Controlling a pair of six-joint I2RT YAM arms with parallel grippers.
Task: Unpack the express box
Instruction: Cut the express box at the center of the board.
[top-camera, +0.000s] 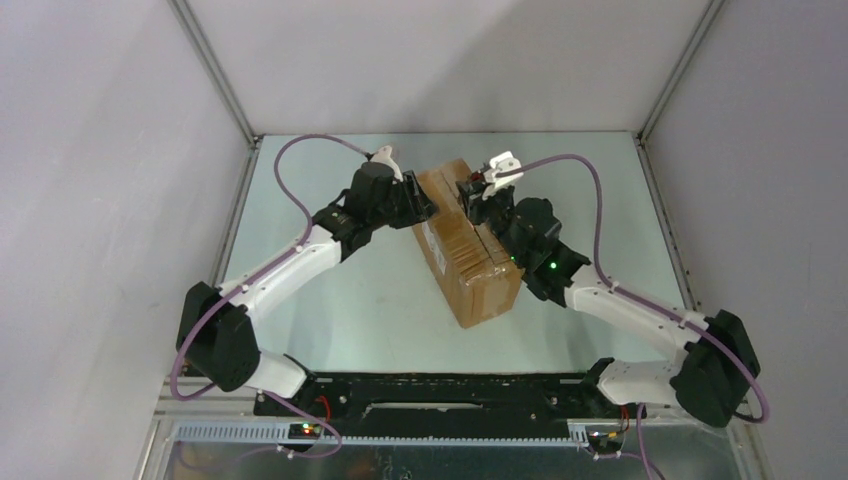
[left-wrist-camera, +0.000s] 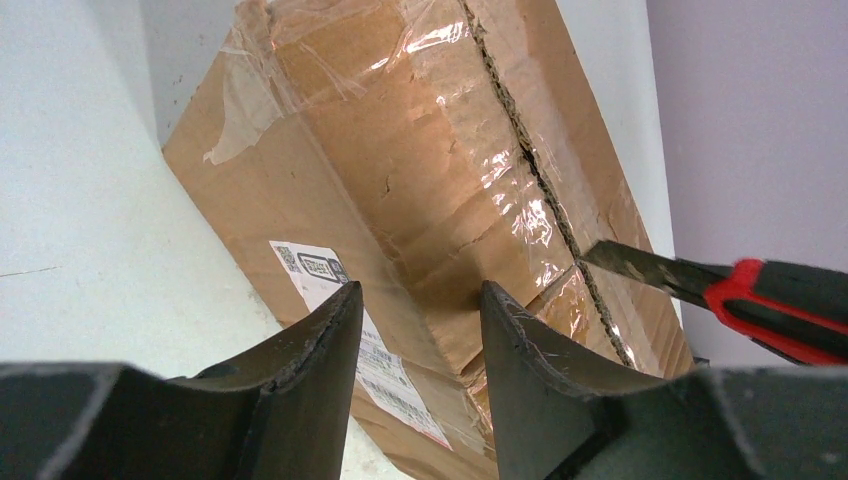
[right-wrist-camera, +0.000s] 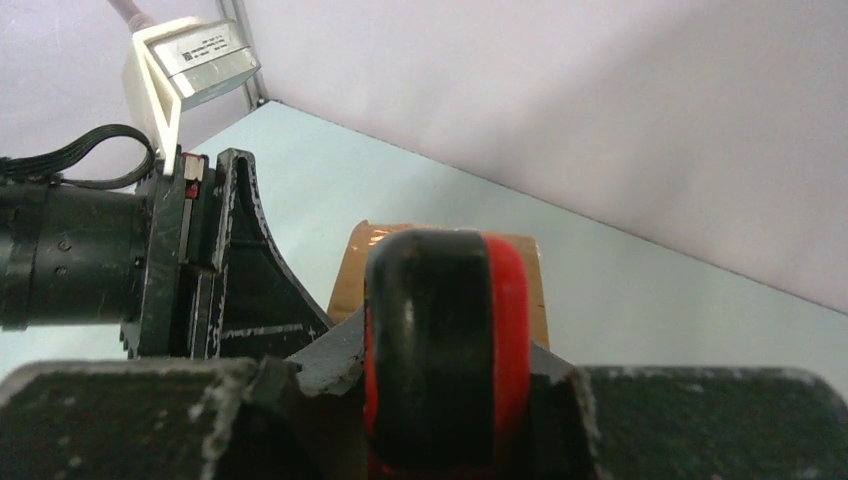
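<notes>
Slicing the tape looks like where we're at: our right gripper (top-camera: 478, 195) pinches a red-and-black plastic utility knife (left-wrist-camera: 760, 300), blade on the glossy taped seam (left-wrist-camera: 540, 190) of the oblong brown corrugated cardboard express box (top-camera: 465, 240). The box lies mid-table, long axis 11-to-5 o'clock. Our left gripper (left-wrist-camera: 420, 300), jaws spread, sits at its 10 o'clock corner.

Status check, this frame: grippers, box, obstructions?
Left gripper open beside the express box, label side. Right gripper shut on knife, blade at the flap seam. Box unopened, seam ragged. No obstruction seen.
</notes>
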